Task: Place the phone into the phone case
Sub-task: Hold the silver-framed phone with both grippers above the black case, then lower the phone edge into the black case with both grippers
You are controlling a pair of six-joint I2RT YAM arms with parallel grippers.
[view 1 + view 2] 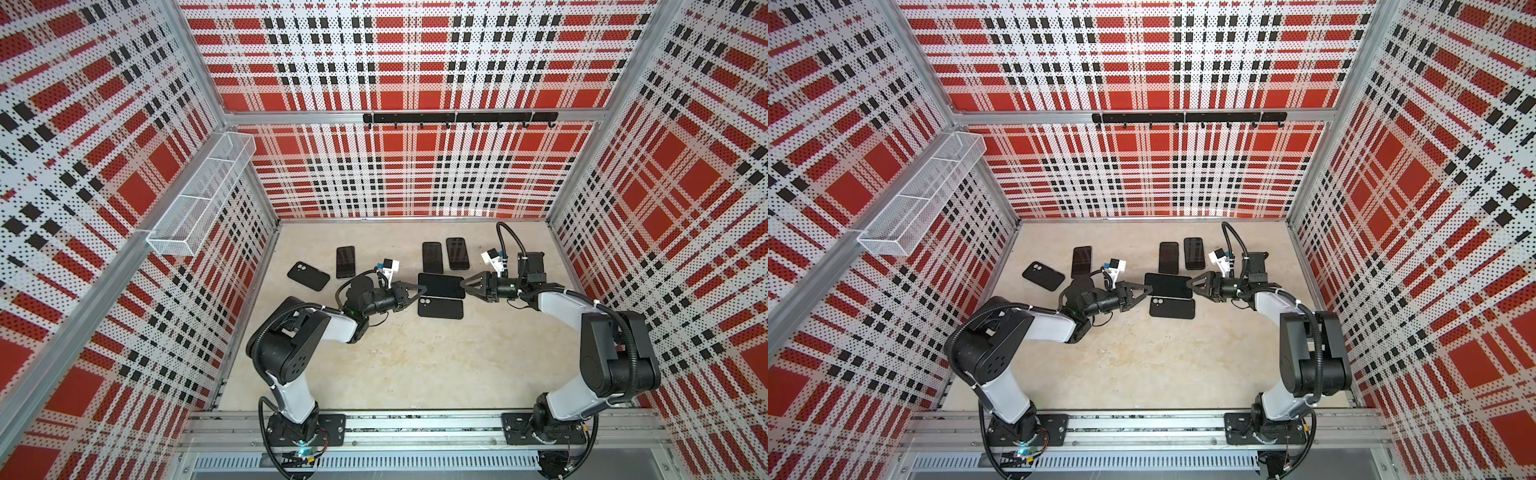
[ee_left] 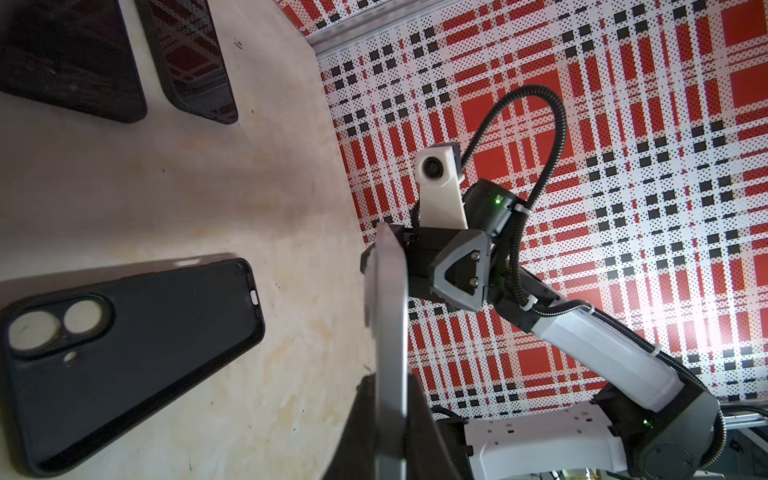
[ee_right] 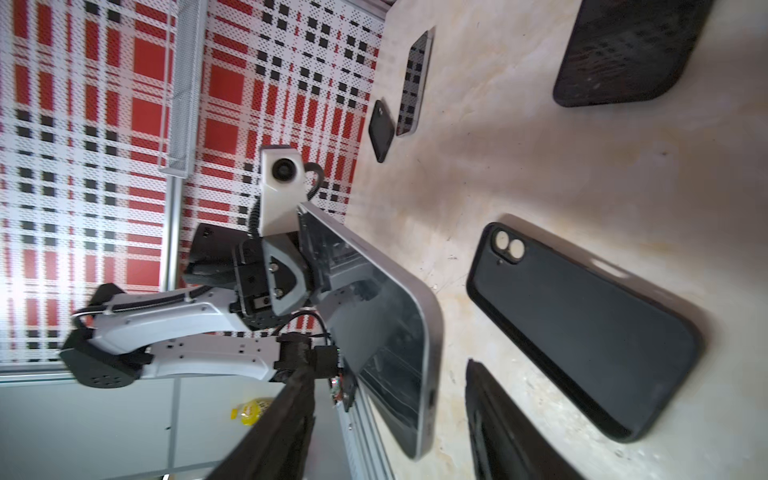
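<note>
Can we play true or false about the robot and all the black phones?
1. The left gripper holds a phone off the table. True.
2. That phone is already inside a case. False: it is bare, and the empty black case lies on the table close by it.
3. It is the only phone here. False: other phones lie farther back.
4. A hook rail hangs on the back wall. True.

Beige mottled tabletop [image 1: 415,365] carries a black phone case [image 1: 440,308]; beyond it, three dark glossy phones [image 1: 345,262] [image 1: 432,257] [image 1: 457,253]; to its left, another black case [image 1: 308,276].
</note>
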